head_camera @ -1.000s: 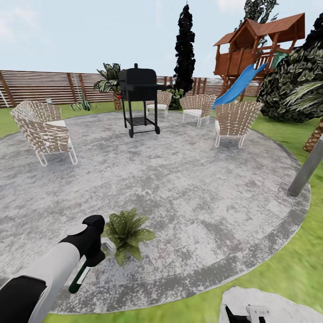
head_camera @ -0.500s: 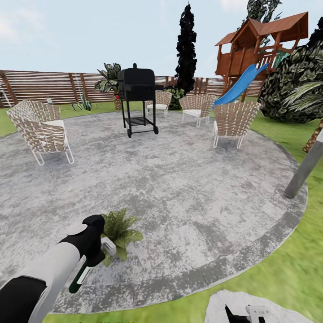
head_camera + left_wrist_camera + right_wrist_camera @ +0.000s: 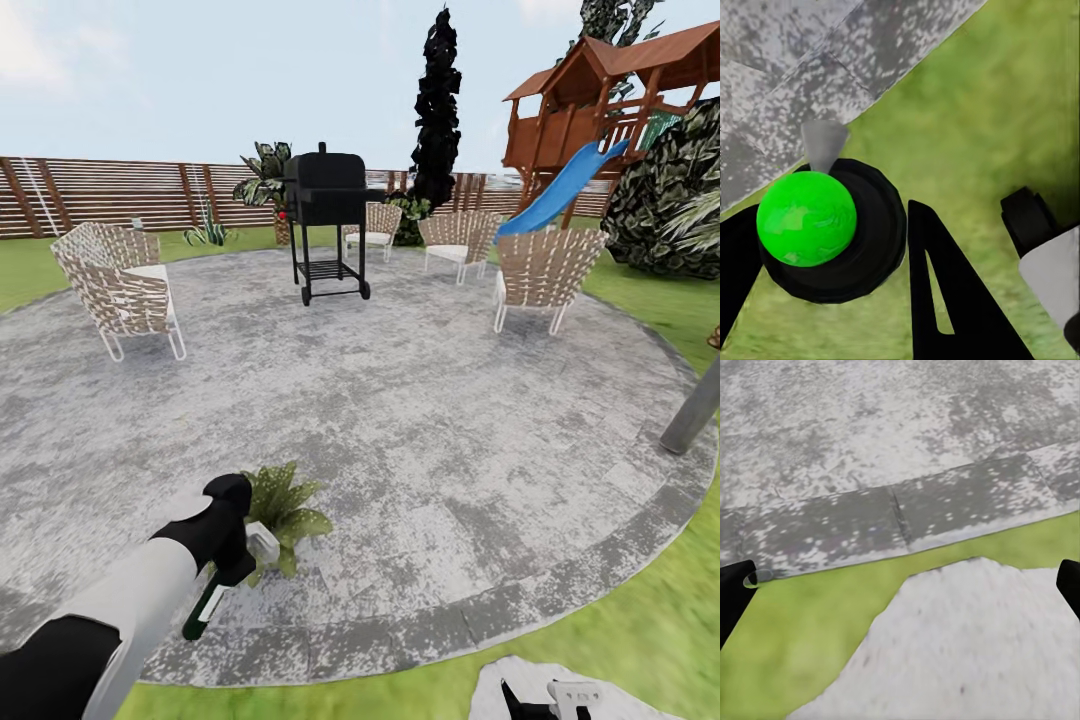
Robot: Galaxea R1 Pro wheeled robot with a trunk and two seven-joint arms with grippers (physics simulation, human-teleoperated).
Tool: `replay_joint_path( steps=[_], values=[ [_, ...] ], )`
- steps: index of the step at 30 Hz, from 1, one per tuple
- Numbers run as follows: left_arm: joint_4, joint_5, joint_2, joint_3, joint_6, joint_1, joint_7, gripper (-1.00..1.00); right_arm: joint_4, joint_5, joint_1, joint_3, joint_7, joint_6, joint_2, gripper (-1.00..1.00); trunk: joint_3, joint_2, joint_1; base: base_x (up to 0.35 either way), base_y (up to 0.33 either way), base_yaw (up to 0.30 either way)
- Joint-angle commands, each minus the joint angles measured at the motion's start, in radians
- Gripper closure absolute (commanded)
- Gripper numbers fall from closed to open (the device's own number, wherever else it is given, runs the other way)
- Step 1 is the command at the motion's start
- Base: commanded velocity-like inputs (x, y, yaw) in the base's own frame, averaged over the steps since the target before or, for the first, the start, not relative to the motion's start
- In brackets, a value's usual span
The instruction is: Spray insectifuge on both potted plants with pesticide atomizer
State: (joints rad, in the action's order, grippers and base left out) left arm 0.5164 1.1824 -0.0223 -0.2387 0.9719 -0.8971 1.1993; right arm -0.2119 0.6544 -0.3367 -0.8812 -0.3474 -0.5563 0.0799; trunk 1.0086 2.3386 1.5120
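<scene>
Three cameras, one garden edge.
My head camera looks forward and down across the round grey paved patio (image 3: 420, 420); both wrist cameras point steeply down, close to the ground, sharing its darker border stones (image 3: 892, 521) and the green lawn (image 3: 997, 112).

The head camera is swinging left and the whole scene is sliding right, with the grill (image 3: 327, 222) and the chairs (image 3: 118, 285) shifting across, while the left gripper (image 3: 232, 555) holding the pesticide atomizer (image 3: 212, 597) is closing on the potted plant (image 3: 283, 508) near the patio's (image 3: 430, 420) front edge.
</scene>
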Motion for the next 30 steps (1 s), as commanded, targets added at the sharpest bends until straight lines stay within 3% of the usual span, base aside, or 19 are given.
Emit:
replay_joint_path(
  steps=[1, 6, 18, 24, 28, 30],
  values=[
    [0.017, 0.011, 0.012, -0.006, 0.004, -0.001, 0.009, 1.00, 0.000, 0.002, -0.001, -0.008, -0.008, -0.002, 0.000, -1.00, 0.001, 0.000, 0.000, 0.000, 0.000, 0.000],
    [0.083, 0.014, 0.030, -0.008, 0.020, -0.011, 0.009, 1.00, 0.000, 0.002, -0.001, -0.008, -0.008, -0.002, 0.000, -1.00, 0.001, 0.000, 0.000, 0.000, 0.000, 0.000],
    [0.077, 0.017, 0.029, -0.002, 0.022, -0.007, 0.015, 1.00, 0.000, 0.002, -0.001, -0.008, -0.009, -0.002, 0.000, -1.00, 0.001, 0.000, 0.000, 0.050, -0.057, 0.007],
    [0.074, 0.017, 0.027, -0.005, 0.024, -0.006, 0.017, 1.00, 0.000, 0.002, -0.001, -0.008, -0.008, -0.002, 0.000, -1.00, 0.001, 0.000, 0.000, 0.186, -0.187, 0.217],
    [0.074, 0.020, 0.018, -0.014, 0.018, -0.023, 0.117, 1.00, 0.000, 0.002, -0.001, -0.008, -0.009, -0.002, 0.000, -1.00, 0.001, 0.000, 0.000, 0.107, -0.061, 0.141],
    [0.073, 0.062, 0.018, -0.030, 0.014, -0.059, 0.212, 1.00, 0.000, 0.002, -0.001, -0.008, -0.009, -0.002, 0.000, -1.00, 0.001, 0.000, 0.000, 0.017, -0.008, 0.021]
  ],
)
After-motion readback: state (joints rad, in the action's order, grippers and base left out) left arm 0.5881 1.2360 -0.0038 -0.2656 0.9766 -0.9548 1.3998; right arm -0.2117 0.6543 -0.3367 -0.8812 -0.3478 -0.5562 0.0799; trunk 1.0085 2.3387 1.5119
